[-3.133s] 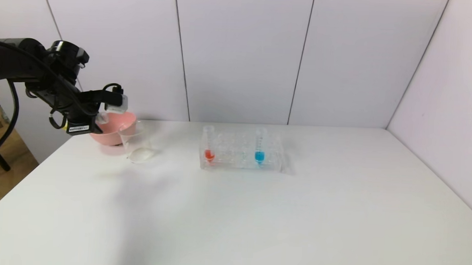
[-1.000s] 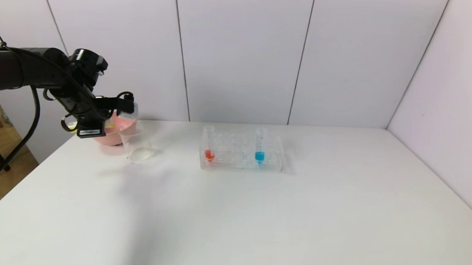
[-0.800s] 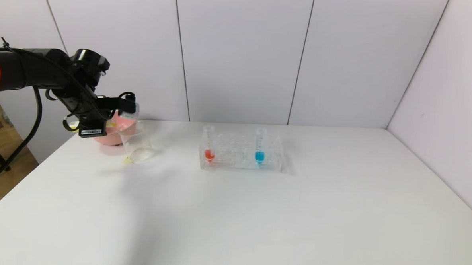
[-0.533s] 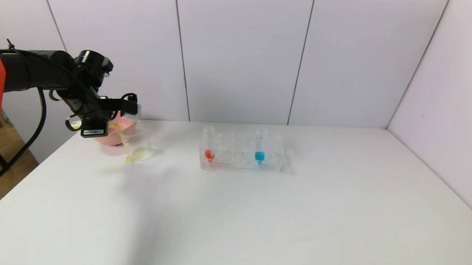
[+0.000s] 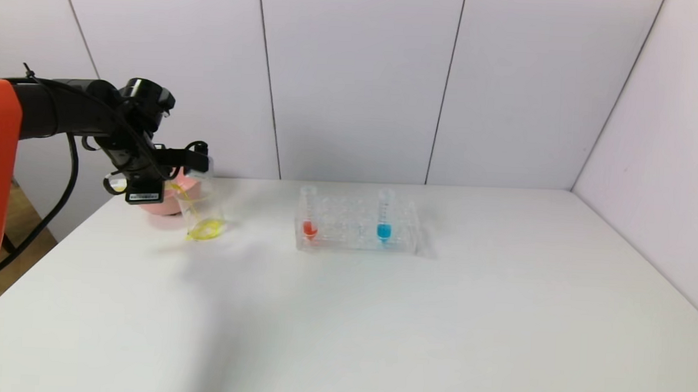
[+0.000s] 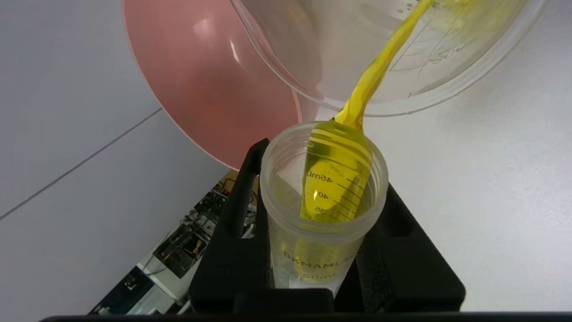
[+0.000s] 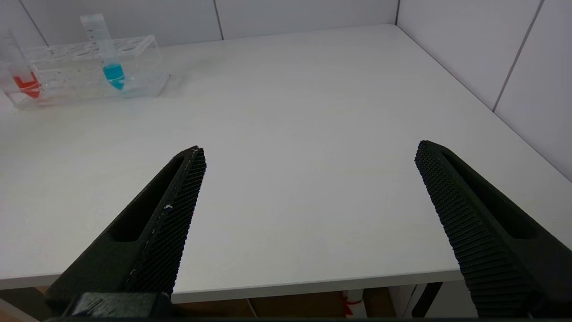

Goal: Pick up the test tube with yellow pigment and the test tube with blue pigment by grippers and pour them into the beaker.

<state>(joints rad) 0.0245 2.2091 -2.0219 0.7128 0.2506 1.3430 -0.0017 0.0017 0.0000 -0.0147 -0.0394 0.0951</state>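
My left gripper (image 5: 161,179) (image 6: 321,179) is shut on the test tube with yellow pigment (image 6: 321,210) and holds it tipped over the beaker (image 5: 201,210) (image 6: 447,67) at the table's far left. A yellow stream (image 6: 375,71) runs from the tube's mouth into the beaker, and yellow liquid (image 5: 205,230) pools at its bottom. The test tube with blue pigment (image 5: 384,218) (image 7: 109,53) stands upright in the clear rack (image 5: 354,223). My right gripper (image 7: 310,150) is open and empty, low at the table's near edge, out of the head view.
A pink bowl (image 5: 166,203) (image 6: 214,80) stands just behind the beaker, close to the left gripper. A tube with red liquid (image 5: 309,215) (image 7: 24,76) stands at the rack's left end. The table's left edge lies close to the bowl.
The left arm has shifted right and tipped the tube further. The beaker was empty a second ago; now a yellow stream falls and liquid gathers at its bottom.
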